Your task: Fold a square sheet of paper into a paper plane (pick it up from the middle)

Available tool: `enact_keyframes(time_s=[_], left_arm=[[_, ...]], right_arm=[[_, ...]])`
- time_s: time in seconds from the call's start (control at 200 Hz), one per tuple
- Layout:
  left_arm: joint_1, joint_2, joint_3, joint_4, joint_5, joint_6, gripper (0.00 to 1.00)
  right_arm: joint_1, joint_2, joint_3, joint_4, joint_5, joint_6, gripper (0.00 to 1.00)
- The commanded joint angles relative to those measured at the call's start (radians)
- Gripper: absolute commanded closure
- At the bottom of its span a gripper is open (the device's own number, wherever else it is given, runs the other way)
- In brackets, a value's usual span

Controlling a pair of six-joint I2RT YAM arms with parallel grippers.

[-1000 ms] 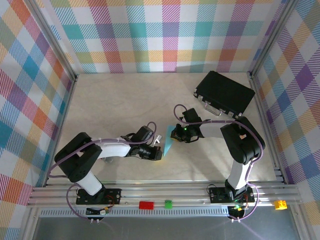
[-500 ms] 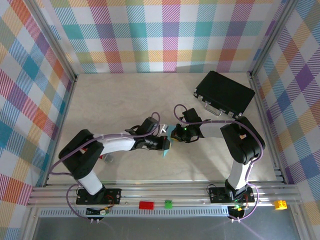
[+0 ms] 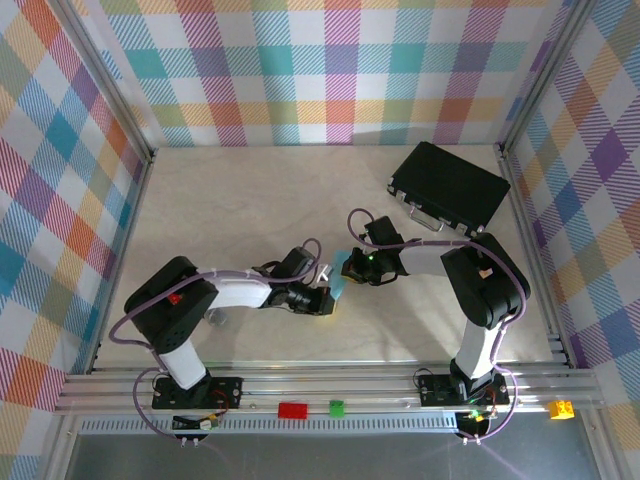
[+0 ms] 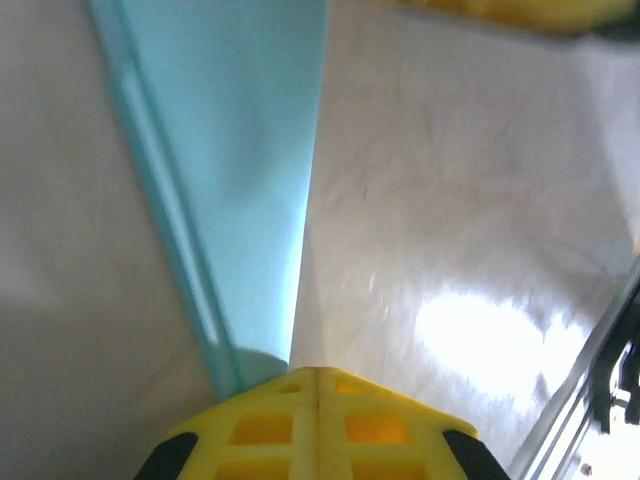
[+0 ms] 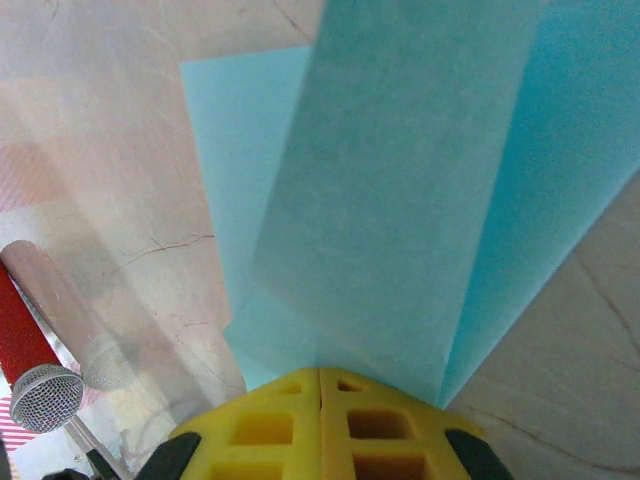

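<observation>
L claw (image 4: 318,378), R claw (image 5: 320,376) on plane (image 5: 400,200)

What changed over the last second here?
The left claw swung in toward the right claw, then eased back slightly, covering more of the folded blue paper. Both claws stay shut on it; right arm and black case unmoved.

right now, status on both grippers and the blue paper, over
Left gripper shut, tips at the narrow end of the folded paper. Right gripper shut on its wider end. Black case back right, well clear.
</observation>
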Motion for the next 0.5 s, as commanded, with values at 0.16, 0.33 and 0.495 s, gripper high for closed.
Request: enact_keyframes(time_s=[0.16,0.33,0.495], left_arm=[[-0.016,-0.156,-0.083,-0.127,-0.029,0.038,0.99],[0.007,-0.173,-0.026,-0.016,-0.080,-0.028,1.00],[0.050,-0.046,0.072,0.100,-0.055,-0.085,1.00]], right_arm=[[0.000,0.063,-0.033,-0.109,0.101,0.015,0.95],[0.000,0.056,-0.039,-0.097,0.087,0.029,0.95],[0.000,0.058,-0.047,-0.078,0.076,0.045,0.95]])
